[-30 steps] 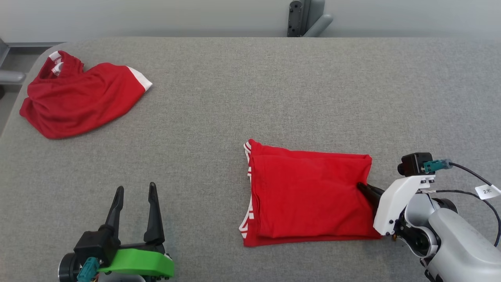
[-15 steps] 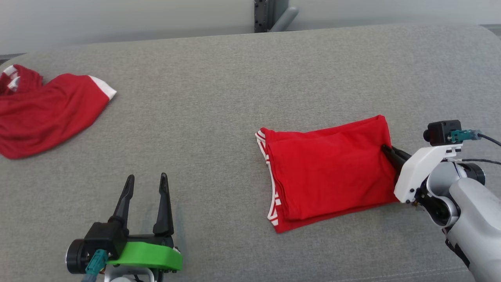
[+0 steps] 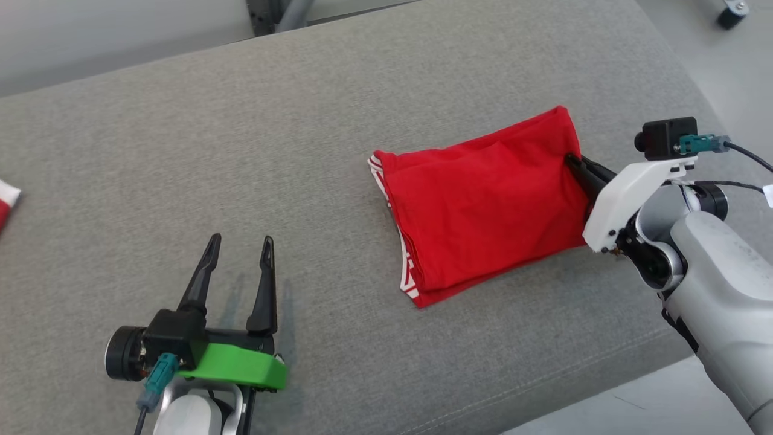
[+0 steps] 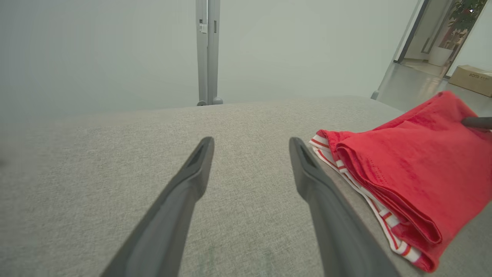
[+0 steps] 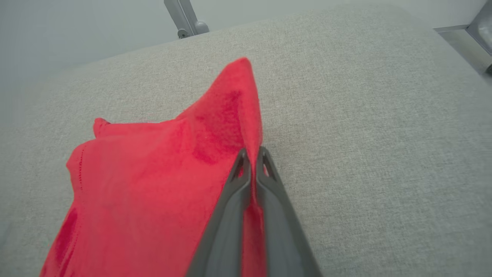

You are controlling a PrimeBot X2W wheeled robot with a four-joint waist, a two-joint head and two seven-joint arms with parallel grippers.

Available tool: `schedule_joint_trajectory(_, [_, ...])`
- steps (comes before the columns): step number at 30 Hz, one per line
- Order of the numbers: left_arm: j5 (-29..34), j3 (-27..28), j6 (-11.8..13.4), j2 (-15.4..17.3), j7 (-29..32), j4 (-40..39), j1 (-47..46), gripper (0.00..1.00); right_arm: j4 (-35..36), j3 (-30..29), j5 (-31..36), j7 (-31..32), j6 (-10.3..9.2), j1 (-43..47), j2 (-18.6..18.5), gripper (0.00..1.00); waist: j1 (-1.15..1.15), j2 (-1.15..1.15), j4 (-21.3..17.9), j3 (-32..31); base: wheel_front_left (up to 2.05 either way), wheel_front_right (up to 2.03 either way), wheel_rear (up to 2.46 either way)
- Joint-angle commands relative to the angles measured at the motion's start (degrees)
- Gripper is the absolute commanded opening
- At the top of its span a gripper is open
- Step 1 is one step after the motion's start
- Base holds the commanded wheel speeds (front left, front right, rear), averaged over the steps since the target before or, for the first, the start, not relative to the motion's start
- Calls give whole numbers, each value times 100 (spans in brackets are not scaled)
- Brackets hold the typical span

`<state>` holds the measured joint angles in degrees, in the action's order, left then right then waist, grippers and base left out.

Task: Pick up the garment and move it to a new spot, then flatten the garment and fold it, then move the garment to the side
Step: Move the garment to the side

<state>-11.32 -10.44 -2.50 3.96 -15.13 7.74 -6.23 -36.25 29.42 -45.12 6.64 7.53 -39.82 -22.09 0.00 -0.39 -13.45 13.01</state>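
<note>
Okay, right gripper (image 5: 251,154) clamps tight on the folded garment (image 3: 483,199) edge; drag it sideways low, slow; your left gripper (image 3: 238,248) gapes empty.

A broad grey upholstered table (image 3: 290,121), woven in texture and rounded at its corners, carries a folded red garment (image 3: 483,199) toward its right side. The garment lies as a neat rectangle of several layers, skewed to the table's edges, with red-and-white striped trim (image 3: 406,275) showing along its left-hand fold. Its far right corner stands up in a peak off the grey fabric. Well apart, at the left margin, a scrap of red-and-white cloth (image 3: 6,202) rests on the same surface.
</note>
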Motion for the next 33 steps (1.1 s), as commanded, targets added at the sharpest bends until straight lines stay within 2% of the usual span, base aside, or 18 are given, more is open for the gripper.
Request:
schedule_joint_trajectory(1, [50, -13, -29, 80, 2, 39, -197, 100, -83, 44, 14, -83, -9, -204, 82, 0, 0, 39, -803, 479, 0, 0, 0])
schedule_joint_trajectory(8, [82, -90, -64, 136, 6, 139, -407, 100, -358, 179, -49, -257, -9, -514, 222, 0, 0, 39, -908, 586, 0, 0, 0])
schedule_joint_trajectory(18, [20, -24, 37, 200, 4, 16, -389, 100, -852, 257, -8, -542, -9, -1003, 128, 0, 0, 39, -518, 616, 0, 0, 0])
schedule_joint_trajectory(24, [37, 2, 111, 258, 32, -196, -383, 100, -1369, 104, 95, -653, -9, -1524, -93, 0, 0, 39, -258, 789, 0, 0, 0])
schedule_joint_trajectory(33, [97, 4, 155, 428, 202, -523, -512, 100, -2361, -298, 357, -944, -9, -2274, -653, 0, 0, 39, 105, 1201, 0, 0, 0])
